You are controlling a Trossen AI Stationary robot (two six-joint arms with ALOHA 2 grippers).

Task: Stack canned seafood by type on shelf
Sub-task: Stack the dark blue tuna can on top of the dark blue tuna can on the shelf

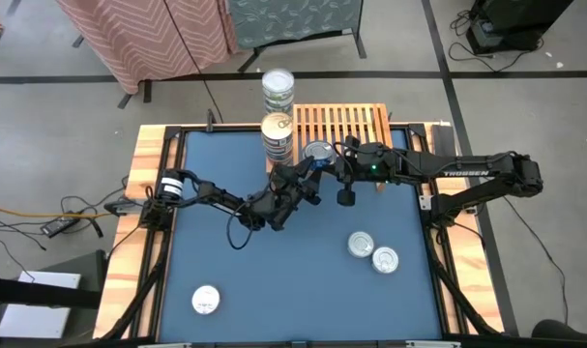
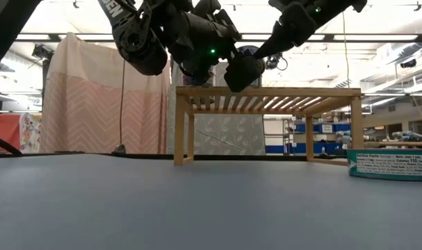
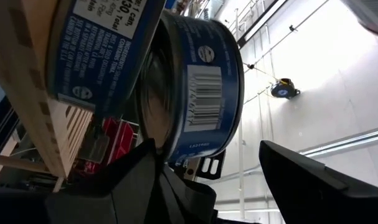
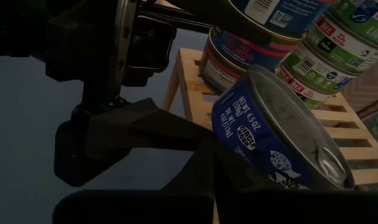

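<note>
The blue-labelled tin (image 4: 279, 146) — marked "NET WT 4.5 OZ" — is tilted over the shelf (image 1: 356, 121), resting loose at the left hand's open fingers. The right hand (image 1: 347, 196) is clenched, empty, just beside it. Stacked tins (image 1: 278, 135) crowd the shelf's left edge — the blue table (image 1: 293, 271) has open room.

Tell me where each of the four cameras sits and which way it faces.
High view: overhead, looking straight down on the table, shelf and both arms.
Low view: table height, facing level toward the shelf; arms hang from above.
Left wrist view: on the left arm, looking past the left pincer at a blue can.
Right wrist view: on the right arm, facing the shelf and a tilted blue can.
Shared: every view shows the shelf.
</note>
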